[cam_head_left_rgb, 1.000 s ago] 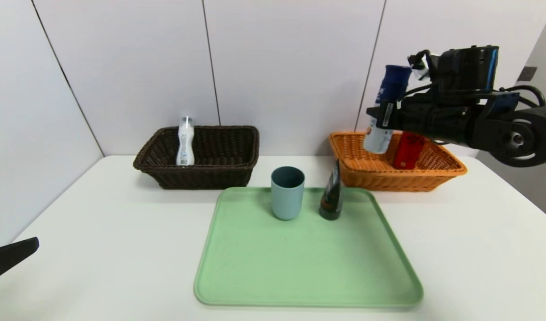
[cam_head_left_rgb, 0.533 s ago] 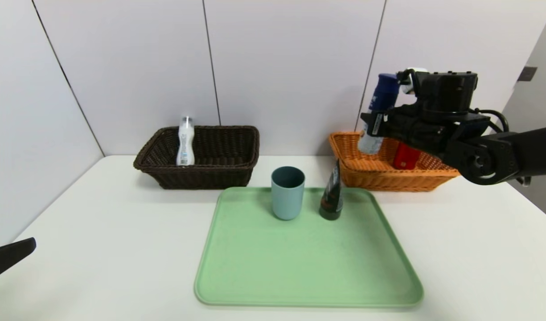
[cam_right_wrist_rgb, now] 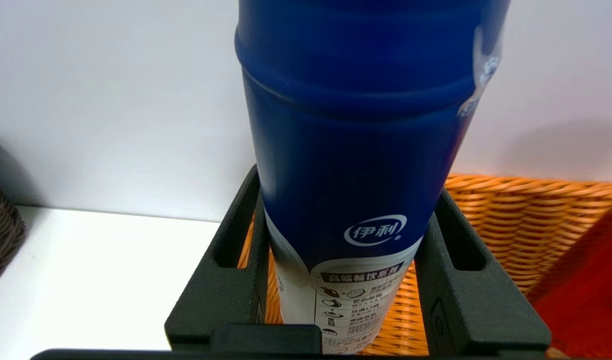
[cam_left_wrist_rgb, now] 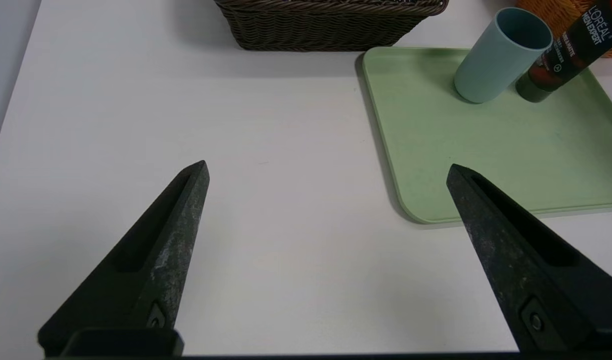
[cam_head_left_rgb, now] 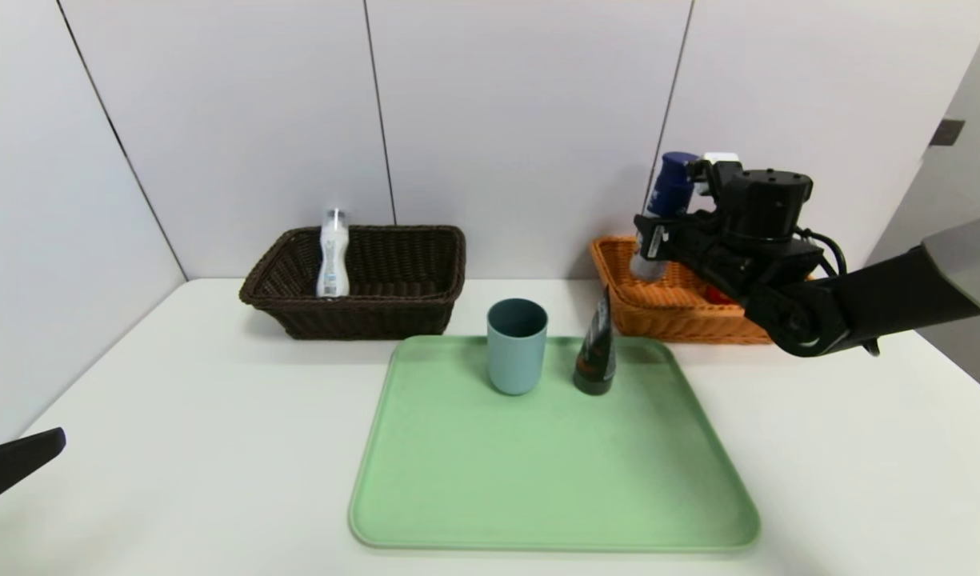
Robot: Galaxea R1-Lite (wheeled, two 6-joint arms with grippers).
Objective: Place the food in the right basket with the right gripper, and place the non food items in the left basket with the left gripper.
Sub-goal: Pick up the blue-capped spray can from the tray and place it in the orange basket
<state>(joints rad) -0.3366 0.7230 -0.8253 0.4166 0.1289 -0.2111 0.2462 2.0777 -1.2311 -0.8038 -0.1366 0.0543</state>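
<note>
My right gripper is shut on the white-and-blue bottle with the dark blue cap. It holds the bottle nearly upright, its base down inside the left end of the orange basket. In the right wrist view both fingers press the bottle over the orange weave. The red can is in that basket, mostly hidden by the arm. The clear whitish bottle stands in the dark brown basket. The teal cup and the dark tube stand on the tray. My left gripper is open and empty, well above the table at the near left.
The green tray lies mid-table in front of both baskets, with the cup and tube at its far edge. Both baskets stand against the back wall. The dark brown basket is ahead of the left gripper across bare white table.
My right gripper has come down and back with the bottle, lowering it into the orange basket. The left gripper has not moved.
</note>
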